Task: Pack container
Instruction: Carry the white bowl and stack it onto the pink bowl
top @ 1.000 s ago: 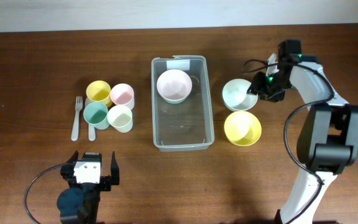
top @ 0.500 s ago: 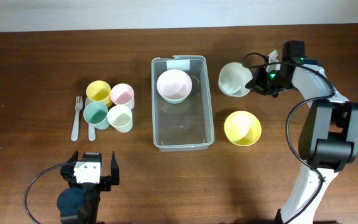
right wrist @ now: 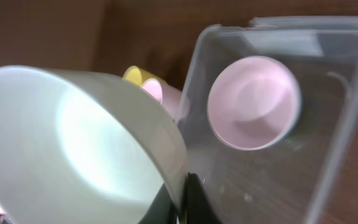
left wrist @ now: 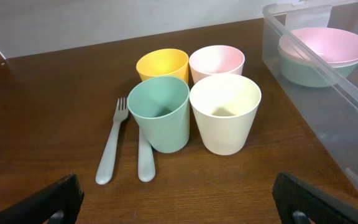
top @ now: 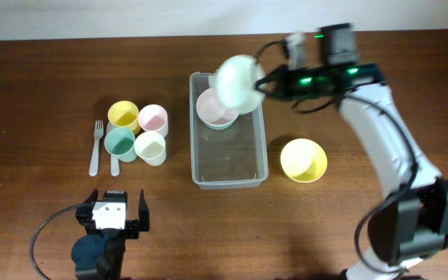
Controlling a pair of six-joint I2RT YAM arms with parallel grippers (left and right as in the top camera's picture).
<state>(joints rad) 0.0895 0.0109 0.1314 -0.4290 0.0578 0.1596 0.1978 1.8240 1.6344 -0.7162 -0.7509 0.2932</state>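
From overhead, your right fingers (top: 273,82) hold a pale bowl (top: 237,84), tilted above the pink bowl (top: 216,107) already in the container (top: 229,159). Its near half is free. The yellow bowl (top: 302,159) and cups (top: 137,132) are still outside. In the left wrist view, the left fingers (left wrist: 51,199) are spread wide. In the right wrist view, the pale bowl hides part of the container's left rim.

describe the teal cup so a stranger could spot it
Left of the clear container, four cups stand in a tight square. The teal cup is the corner nearest the fork, and the only green one among yellow, pink and cream.
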